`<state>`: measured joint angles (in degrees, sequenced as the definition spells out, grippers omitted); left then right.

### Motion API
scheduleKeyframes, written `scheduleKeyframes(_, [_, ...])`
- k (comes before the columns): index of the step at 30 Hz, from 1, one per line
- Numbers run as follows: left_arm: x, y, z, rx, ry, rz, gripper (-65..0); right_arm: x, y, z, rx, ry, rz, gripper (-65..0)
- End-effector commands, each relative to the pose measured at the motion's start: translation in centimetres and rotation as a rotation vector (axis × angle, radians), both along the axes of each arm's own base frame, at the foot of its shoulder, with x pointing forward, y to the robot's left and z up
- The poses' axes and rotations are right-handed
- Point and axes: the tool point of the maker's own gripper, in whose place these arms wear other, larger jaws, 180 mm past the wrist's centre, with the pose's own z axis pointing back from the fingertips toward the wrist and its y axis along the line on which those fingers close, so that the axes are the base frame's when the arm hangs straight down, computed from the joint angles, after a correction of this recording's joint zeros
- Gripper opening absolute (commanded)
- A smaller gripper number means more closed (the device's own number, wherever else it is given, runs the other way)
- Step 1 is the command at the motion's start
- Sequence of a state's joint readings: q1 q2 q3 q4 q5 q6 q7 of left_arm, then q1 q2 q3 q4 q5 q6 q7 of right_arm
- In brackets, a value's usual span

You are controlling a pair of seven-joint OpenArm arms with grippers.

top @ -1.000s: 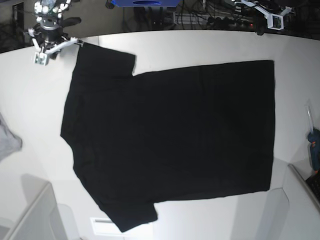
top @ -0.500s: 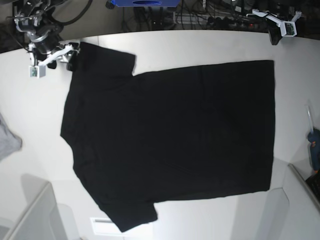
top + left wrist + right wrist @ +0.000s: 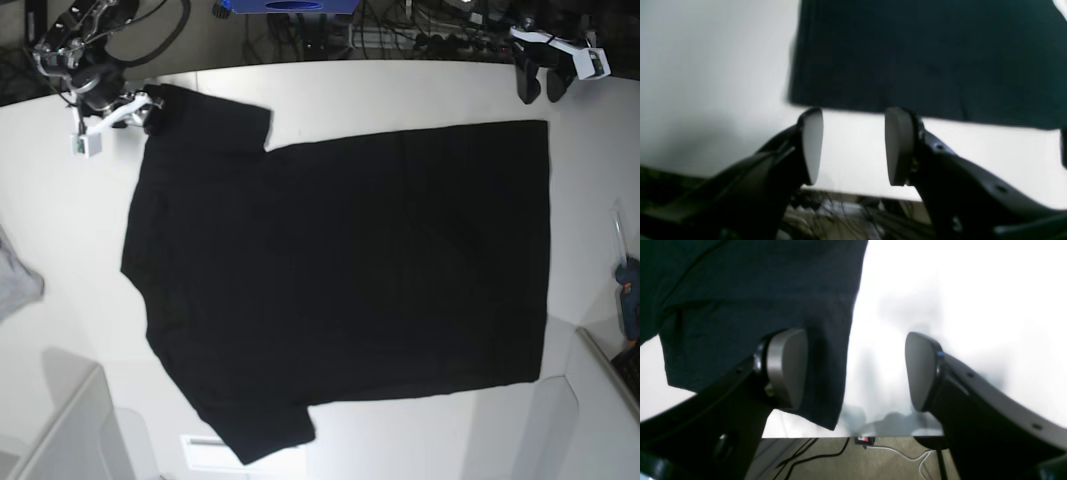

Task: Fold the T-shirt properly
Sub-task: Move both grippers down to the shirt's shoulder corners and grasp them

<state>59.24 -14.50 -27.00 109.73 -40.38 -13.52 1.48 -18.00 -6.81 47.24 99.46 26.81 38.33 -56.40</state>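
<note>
The black T-shirt (image 3: 340, 280) lies spread flat on the white table (image 3: 420, 95), plain side up, collar toward the left. My right gripper (image 3: 150, 112) sits at the far left sleeve. In the right wrist view it (image 3: 855, 370) is open wide, one pad (image 3: 786, 366) over the sleeve (image 3: 756, 306), and the sleeve's edge runs between the jaws. My left gripper (image 3: 541, 85) hovers at the far right, just beyond the hem corner. Seen from the left wrist it (image 3: 855, 146) is open and empty, with the shirt's edge (image 3: 923, 60) just ahead of the fingertips.
A small grey cloth (image 3: 15, 280) pokes in at the left edge. A blue-handled tool (image 3: 630, 295) lies at the right edge. A white bin (image 3: 60, 430) stands at the front left. Cables (image 3: 420, 35) run behind the table's far edge.
My left gripper has shifted a little near the hem corner and opened. My right gripper has shifted in against the far sleeve and now stands open over its edge.
</note>
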Motion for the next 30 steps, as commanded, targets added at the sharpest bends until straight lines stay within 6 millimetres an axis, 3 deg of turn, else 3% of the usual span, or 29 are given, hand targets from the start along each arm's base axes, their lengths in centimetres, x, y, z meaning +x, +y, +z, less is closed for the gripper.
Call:
scheduleKeyframes(1, [0.4, 0.1, 1.0, 0.007, -0.035, -0.012, -35.9, 0.4, 0.0, 0.6, -0.006, -0.036, 0.022, -21.8])
scheduleKeyframes(13, [-0.8, 2.9, -1.8, -0.049, -0.002, 0.116, -35.2, -1.5, 1.5, -2.2, 0.071, 0.072, 0.033, -22.5])
scheduleKeyframes(19, [-1.7, 4.2, -3.0, -0.136, -0.002, 0.215, -35.2, -1.8, 3.8, -2.8, 0.095, 0.092, 0.113, -33.6])
scheduleKeyframes(23, [-1.1, 4.2, -3.0, -0.143, -0.014, 0.217, -35.1, -1.6, 4.7, -2.8, 0.106, 0.091, 0.138, -34.1])
scheduleKeyframes(27, [-0.7, 3.9, -5.1, -0.181, 0.067, 0.212, -35.1, -1.4, 4.5, -2.7, 0.102, 0.085, 0.132, -34.7])
scheduleKeyframes(28, [-0.6, 4.4, -5.5, -0.185, 0.085, 0.221, -35.1, -1.4, 4.5, -2.7, 0.102, 0.085, 0.132, -36.6])
scheduleKeyframes(30, [0.0, 4.8, -6.0, -0.203, 0.105, 0.239, -35.1, -1.4, 4.5, -2.7, 0.103, 0.085, 0.134, -46.7])
